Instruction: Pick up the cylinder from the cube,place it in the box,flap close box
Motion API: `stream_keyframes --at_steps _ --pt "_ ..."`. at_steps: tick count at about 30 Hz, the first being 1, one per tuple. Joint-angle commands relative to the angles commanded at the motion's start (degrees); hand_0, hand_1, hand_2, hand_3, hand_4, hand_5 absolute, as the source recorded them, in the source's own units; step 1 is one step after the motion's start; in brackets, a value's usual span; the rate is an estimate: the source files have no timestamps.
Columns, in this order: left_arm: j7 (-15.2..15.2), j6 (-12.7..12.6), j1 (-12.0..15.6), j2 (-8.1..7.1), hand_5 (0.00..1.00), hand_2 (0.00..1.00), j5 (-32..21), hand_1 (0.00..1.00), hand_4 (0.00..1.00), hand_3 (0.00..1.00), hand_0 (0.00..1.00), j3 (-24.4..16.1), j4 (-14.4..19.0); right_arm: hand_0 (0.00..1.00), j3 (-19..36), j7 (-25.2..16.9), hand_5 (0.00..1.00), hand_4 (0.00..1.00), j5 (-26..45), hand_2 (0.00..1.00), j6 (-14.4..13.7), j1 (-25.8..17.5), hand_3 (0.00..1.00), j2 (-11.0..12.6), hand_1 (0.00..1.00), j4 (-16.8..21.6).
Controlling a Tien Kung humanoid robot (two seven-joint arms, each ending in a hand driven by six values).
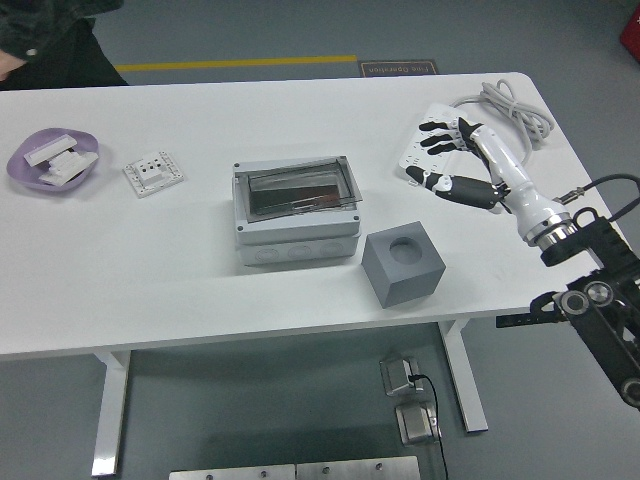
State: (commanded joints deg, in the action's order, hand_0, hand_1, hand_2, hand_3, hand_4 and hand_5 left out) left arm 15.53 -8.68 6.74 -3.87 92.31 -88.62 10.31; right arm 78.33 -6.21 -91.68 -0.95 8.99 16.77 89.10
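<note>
The grey box (297,212) stands mid-table with its clear flap lid (298,190) down over it. The grey cube (402,266) sits just right of the box, its round top hole empty. I see no cylinder; what lies under the lid is unclear. My right hand (444,157) hangs over the right of the table above the power strip, well right of the box, fingers spread and empty. My left arm is out of view.
A white power strip (430,142) and coiled cable (510,108) lie at the back right. A purple dish (52,160) with white parts and a white socket block (153,172) lie at the left. A person's dark sleeve (50,25) shows at top left.
</note>
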Motion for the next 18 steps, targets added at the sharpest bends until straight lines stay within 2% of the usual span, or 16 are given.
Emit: stream_keyframes --at_steps 3,6,16,18 --pt "-0.1 0.0 0.2 -0.08 0.254 0.606 0.2 0.64 0.663 0.624 0.63 -0.4 0.0 0.714 3.6 -1.5 0.414 0.882 2.2 0.661 -1.1 -4.3 0.745 -0.7 0.621 4.0" --pt "-0.1 0.1 0.3 -0.2 0.255 0.608 0.4 0.64 0.663 0.624 0.63 -0.5 0.0 0.714 4.6 -2.9 0.416 0.882 3.7 0.661 -1.8 -7.2 0.742 -1.3 0.621 6.0" --pt "-1.1 0.0 -0.7 -1.53 0.257 0.607 -3.6 0.64 0.663 0.624 0.63 3.8 0.0 0.711 5.3 -5.2 0.42 0.883 6.3 0.658 -2.7 -9.3 0.735 -2.9 0.621 5.0" --pt "-1.2 0.0 -0.8 -1.75 0.257 0.606 -4.0 0.64 0.663 0.624 0.63 4.2 0.0 0.705 5.4 -5.6 0.448 0.889 6.9 0.658 -3.0 -9.3 0.728 -3.1 0.618 4.5"
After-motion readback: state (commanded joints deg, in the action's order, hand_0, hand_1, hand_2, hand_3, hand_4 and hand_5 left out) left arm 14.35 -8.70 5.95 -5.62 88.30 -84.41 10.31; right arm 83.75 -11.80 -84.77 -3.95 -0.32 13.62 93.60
